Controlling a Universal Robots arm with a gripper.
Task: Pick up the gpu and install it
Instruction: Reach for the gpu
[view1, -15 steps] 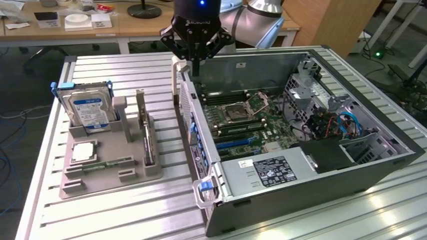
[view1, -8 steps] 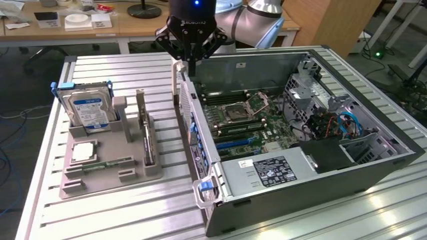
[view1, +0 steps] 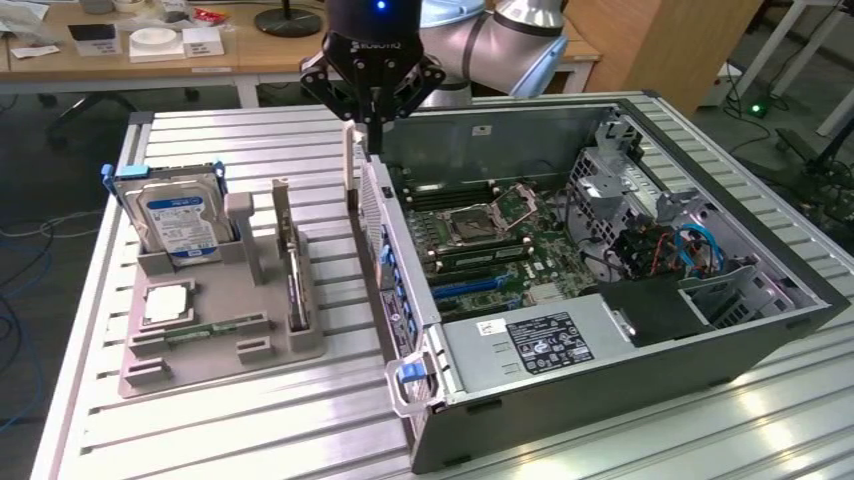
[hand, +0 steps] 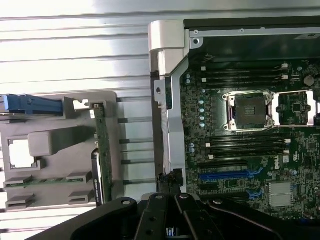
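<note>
Black gripper hangs over the left wall of the open grey computer case, fingers apparently clenched on nothing. Thin dark gpu card stands on edge in the grey moulded tray, untouched. Best grasp, I'd say: spread the fingers, pinch across the flat faces mid-length, lift straight up.

Cluttered wooden desk behind; wooden cabinet beside; grey floor; blue cables; slatted metal table.

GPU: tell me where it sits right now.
In the exterior view the gpu stands on edge in a slot of the grey holder, on that view's left, between the blue-labelled hard drive and the open computer case.
</note>
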